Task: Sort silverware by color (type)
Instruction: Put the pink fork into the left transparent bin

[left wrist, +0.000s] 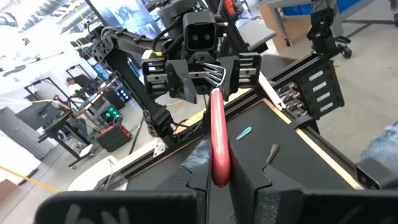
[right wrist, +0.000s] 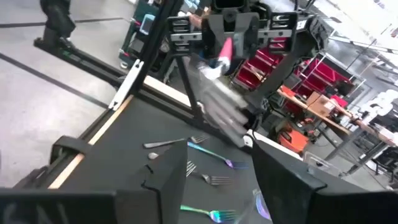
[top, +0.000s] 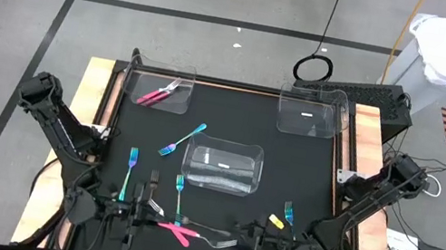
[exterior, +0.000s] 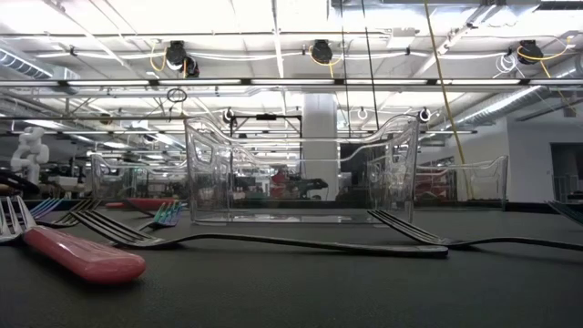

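Left pincer [left wrist: 214, 180] clamped on pink fork [left wrist: 217, 134], tines toward right pincer [right wrist: 211, 180], seemingly apart, just beyond them

Even bright overhead light, ceiling strip lights [exterior: 273, 18] glaring in low view. Soft short shadows on black worktop [top: 304, 185]. Pink-handled fork [exterior: 77, 251] near lens blurred. Right wrist view motion-smeared; wrist views bent at edges.

The black surface [top: 307, 172] carries 3 clear bins [top: 222, 165], with pink forks [top: 158, 92] in the far-left one, and loose teal [top: 182, 140], pink [top: 177, 230] and grey [top: 217, 234] silverware toward its near edge.
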Controlling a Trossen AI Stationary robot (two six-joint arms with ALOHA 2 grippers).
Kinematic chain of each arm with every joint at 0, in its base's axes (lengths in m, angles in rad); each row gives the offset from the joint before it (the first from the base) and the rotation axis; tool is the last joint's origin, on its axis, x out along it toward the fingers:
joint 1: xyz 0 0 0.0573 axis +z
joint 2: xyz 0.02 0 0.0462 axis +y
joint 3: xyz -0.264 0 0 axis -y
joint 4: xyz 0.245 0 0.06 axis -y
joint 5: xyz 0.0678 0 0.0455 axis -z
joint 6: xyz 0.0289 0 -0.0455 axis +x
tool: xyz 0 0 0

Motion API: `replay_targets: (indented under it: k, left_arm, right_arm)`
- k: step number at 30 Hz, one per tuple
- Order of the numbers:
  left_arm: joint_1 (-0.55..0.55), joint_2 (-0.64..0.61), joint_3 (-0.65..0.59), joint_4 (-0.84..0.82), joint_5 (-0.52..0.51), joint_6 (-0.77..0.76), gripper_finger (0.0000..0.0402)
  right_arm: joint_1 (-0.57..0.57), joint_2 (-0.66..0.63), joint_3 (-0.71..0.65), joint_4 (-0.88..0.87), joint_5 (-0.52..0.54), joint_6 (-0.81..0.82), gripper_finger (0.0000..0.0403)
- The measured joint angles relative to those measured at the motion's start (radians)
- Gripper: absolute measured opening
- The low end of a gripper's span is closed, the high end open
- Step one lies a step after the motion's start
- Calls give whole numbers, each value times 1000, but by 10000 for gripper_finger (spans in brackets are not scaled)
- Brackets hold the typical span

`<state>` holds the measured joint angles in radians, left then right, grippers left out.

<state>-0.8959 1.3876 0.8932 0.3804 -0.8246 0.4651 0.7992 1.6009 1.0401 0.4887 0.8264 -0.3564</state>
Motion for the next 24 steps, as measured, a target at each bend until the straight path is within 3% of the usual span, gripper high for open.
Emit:
replay_targets:
  k: [12,20,24]
  left_arm:
    - [8,-30,0,-1,6,152,29]
    - [82,-132,0,-114,49,199,29]
    - [165,-223,0,-204,149,200,29]
  right_arm:
    - [87,0,0,-158,220,99,164]
    - [118,0,0,-338,217,252,164]
    - [132,0,0,-352,217,246,164]
